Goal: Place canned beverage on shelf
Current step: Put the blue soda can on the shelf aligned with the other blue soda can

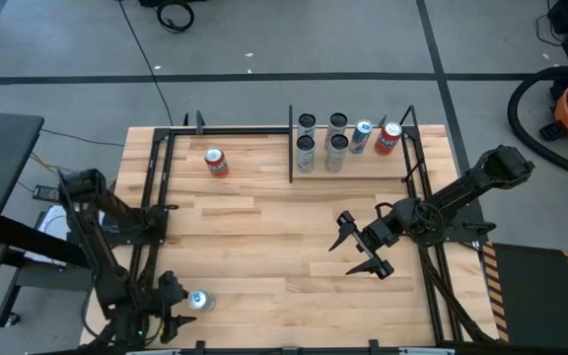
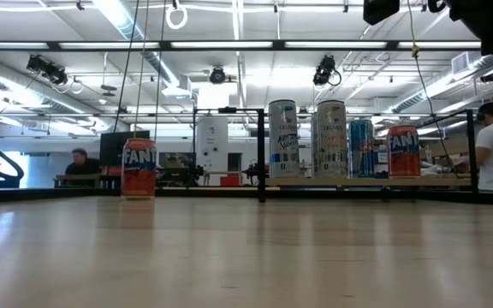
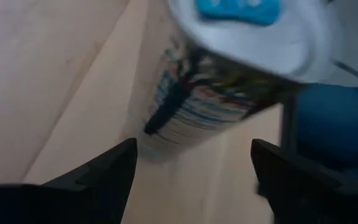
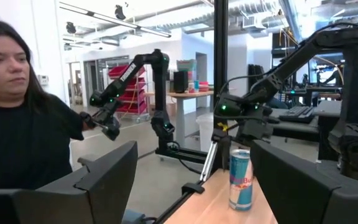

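Looming between the spread dark fingers of the left gripper [image 3: 191,171]: a slim metal can [image 3: 229,68], blue tab, striped label, lettering blurred, at the planked tabletop's [image 1: 264,256] near left corner. Orange "FANTA" can [image 2: 139,168] standing alone. Farther back, on the pale shelf [image 1: 353,170]: four tall "CELSIUS" cans [image 2: 329,141], another Fanta. Right gripper [image 1: 359,247] hovering with fingers apart.
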